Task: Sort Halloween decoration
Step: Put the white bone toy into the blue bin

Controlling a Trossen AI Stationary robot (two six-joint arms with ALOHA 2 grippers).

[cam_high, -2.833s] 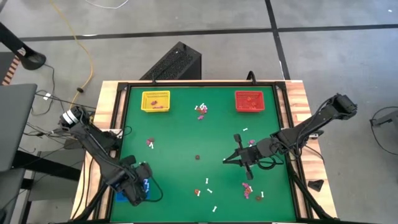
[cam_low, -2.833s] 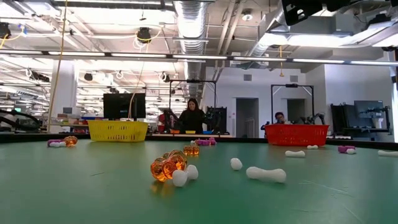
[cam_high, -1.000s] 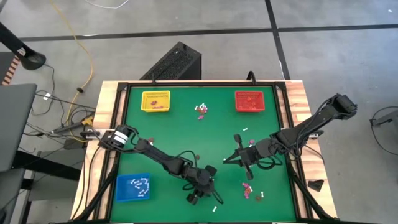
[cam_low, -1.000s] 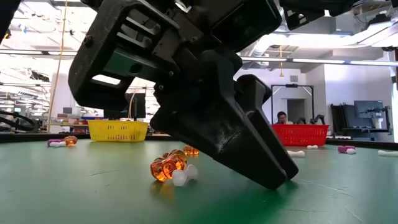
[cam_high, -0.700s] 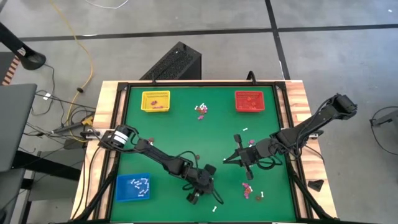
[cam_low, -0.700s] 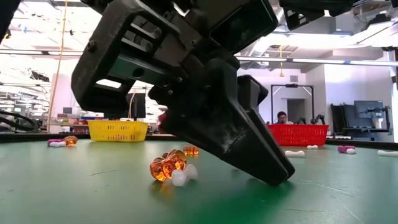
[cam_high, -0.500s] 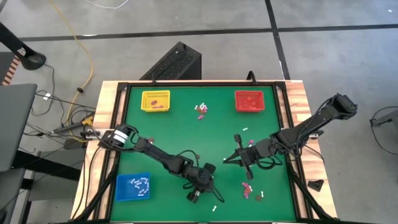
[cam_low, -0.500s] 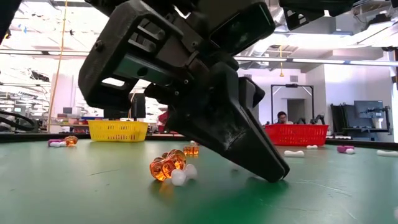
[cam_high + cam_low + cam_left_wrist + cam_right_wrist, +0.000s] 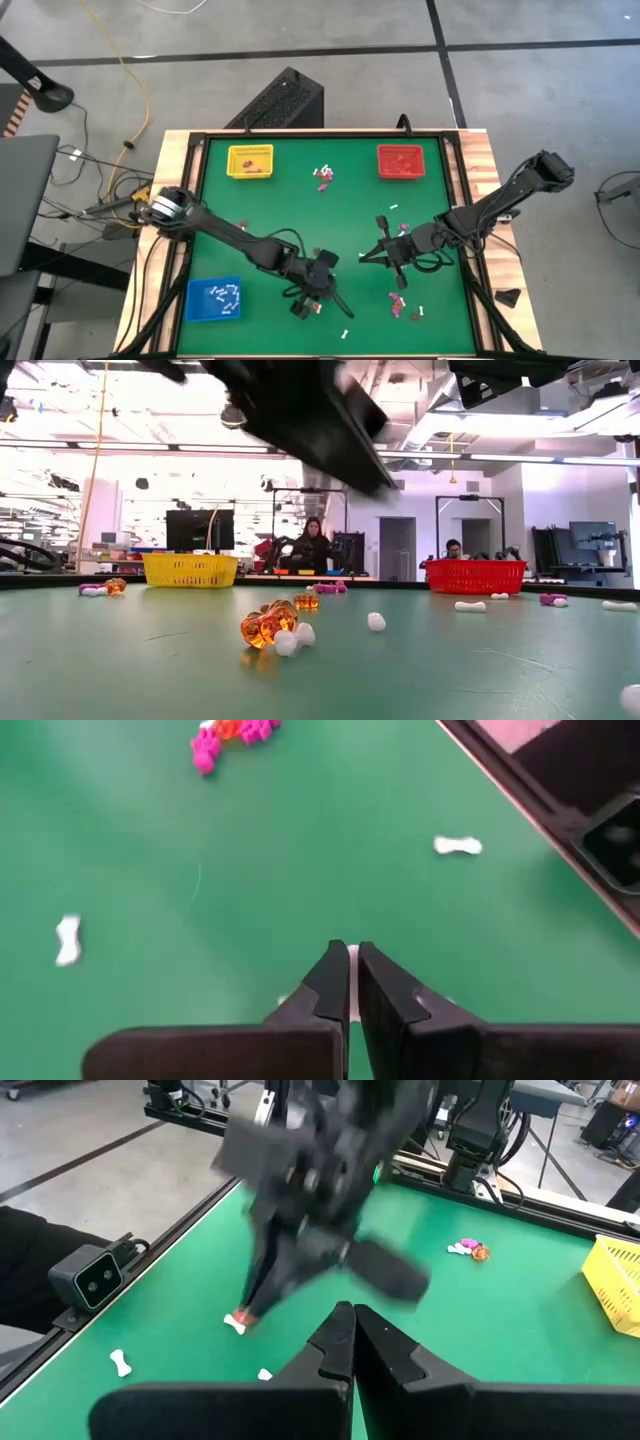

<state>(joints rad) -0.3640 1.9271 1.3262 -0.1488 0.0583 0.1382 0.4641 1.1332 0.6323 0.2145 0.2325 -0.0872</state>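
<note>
Tiny trinkets lie scattered on the green table: white bone-like sticks (image 9: pixel 458 845), a purple-pink and orange clump (image 9: pixel 225 735), and an orange clump with white bits (image 9: pixel 270 628). My left gripper (image 9: pixel 303 306) hangs over the table's near middle, lifted, and shows as a blur at the top of the low view (image 9: pixel 310 420). It is shut on a white trinket (image 9: pixel 350 958). My right gripper (image 9: pixel 364 257) waits right of centre, shut (image 9: pixel 352 1316) and holding nothing that I can see. My left gripper pinches a white trinket (image 9: pixel 350 958) between its two fingertips, coming from above and pointing down. Only a sliver of it shows between the fingers. It is lifted clear of the table.
A yellow tray (image 9: pixel 250 162) and a red tray (image 9: pixel 401 162) sit near the far edge, and a blue tray (image 9: pixel 213 300) at the near left. More trinkets lie at far centre (image 9: pixel 322 177) and near right (image 9: pixel 400 302). People are in the room behind.
My left gripper, which stood with its fingertips down on the table by the orange clump, has risen up and shifted a little toward the table's left. The white stick that lay right of the orange clump is gone from the table.
</note>
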